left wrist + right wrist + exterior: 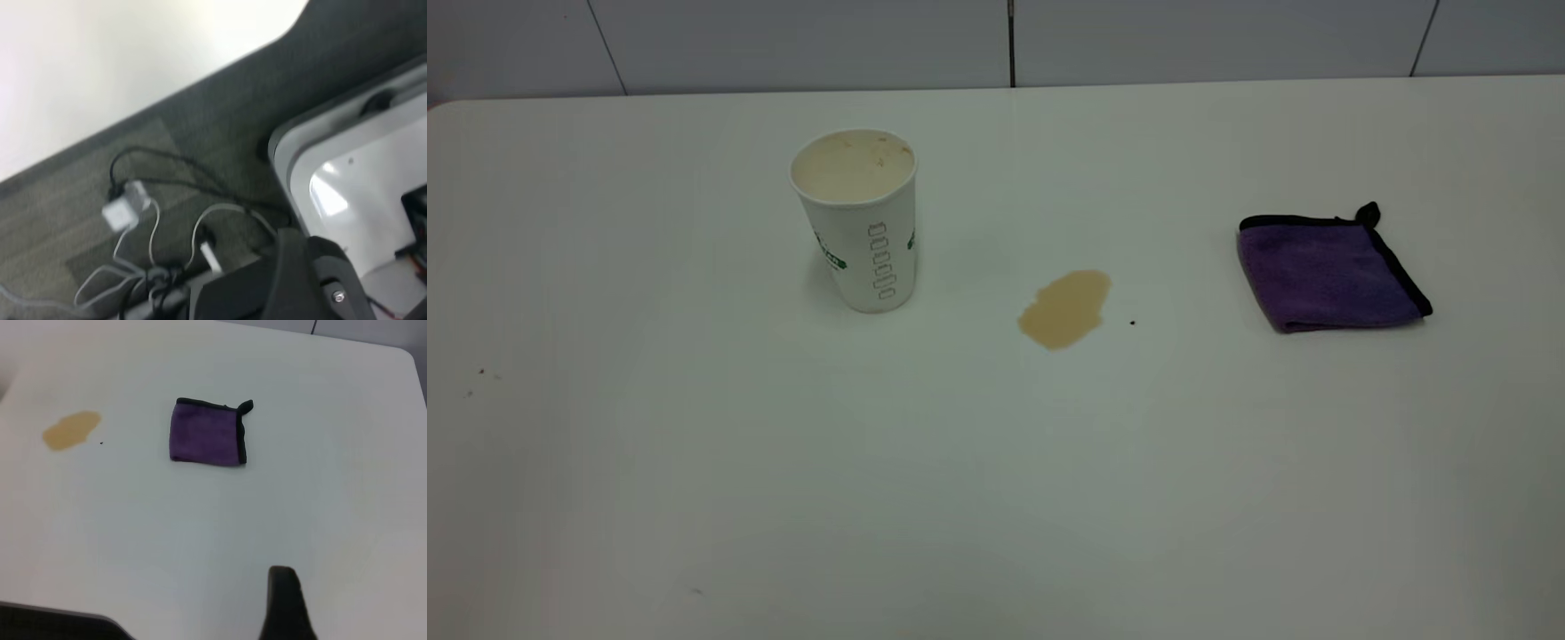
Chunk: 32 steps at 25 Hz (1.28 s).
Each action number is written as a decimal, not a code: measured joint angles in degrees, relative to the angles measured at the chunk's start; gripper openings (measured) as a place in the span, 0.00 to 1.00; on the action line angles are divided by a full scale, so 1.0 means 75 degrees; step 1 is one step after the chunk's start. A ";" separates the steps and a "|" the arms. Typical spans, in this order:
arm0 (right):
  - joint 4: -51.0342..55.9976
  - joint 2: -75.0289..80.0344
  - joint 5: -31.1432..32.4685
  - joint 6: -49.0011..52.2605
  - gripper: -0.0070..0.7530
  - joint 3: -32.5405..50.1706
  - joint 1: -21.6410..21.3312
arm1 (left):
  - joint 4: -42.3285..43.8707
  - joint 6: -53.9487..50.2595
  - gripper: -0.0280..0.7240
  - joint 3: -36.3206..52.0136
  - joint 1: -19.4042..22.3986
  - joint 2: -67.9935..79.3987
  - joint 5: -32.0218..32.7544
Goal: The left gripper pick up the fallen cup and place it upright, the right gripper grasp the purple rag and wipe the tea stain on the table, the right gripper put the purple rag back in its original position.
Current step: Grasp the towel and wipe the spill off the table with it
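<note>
The cup [860, 218] stands upright on the table [783, 462], left of centre, its tan-stained mouth facing up. The tea stain [1065, 308] lies to its right, near the middle; it also shows in the right wrist view [71, 429]. The purple rag [1327, 271] lies folded flat at the right, and in the right wrist view [207, 432] it is well ahead of the right gripper [283, 607]. Only a black tip of that gripper shows, high over the near table. The left gripper [313, 280] is off the table, over the floor. Neither arm shows in the exterior view.
A tiny black speck [1132, 322] sits just right of the stain. A tiled wall [1005, 40] runs behind the table's far edge. In the left wrist view, grey floor with loose cables and a white plug [123, 213] lies beside a white base plate [360, 193].
</note>
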 joint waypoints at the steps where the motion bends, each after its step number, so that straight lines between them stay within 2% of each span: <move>1: 0.0000 0.0000 0.0000 0.0000 0.74 0.0000 0.0000 | -0.0072 0.0000 0.74 0.0000 0.0000 -0.0178 0.0027; 11: 0.0000 0.0000 0.0000 0.0000 0.74 0.0000 0.0000 | -0.0072 -0.0023 0.74 0.0006 0.0073 -0.2483 0.0178; 14: 0.0000 0.0000 0.0000 0.0000 0.74 0.0000 0.0000 | -0.0072 -0.0023 0.74 0.0006 0.0548 -0.3114 0.0210; 20: 0.0000 0.0000 0.0000 0.0000 0.74 0.0000 0.0000 | -0.0072 -0.0023 0.74 0.0006 0.1941 -0.4258 0.0302; 23: 0.0000 0.0000 0.0000 0.0000 0.74 0.0000 0.0000 | -0.0072 -0.0023 0.74 0.0006 0.2447 -0.4825 0.0358; 27: 0.0000 0.0000 0.0000 0.0000 0.74 0.0000 0.0000 | -0.0072 -0.0025 0.74 0.0006 0.2793 -0.5409 0.0382; 32: 0.0000 0.0000 0.0000 0.0000 0.74 0.0000 0.0000 | -0.0072 -0.0031 0.74 0.0006 0.2829 -0.5575 0.0415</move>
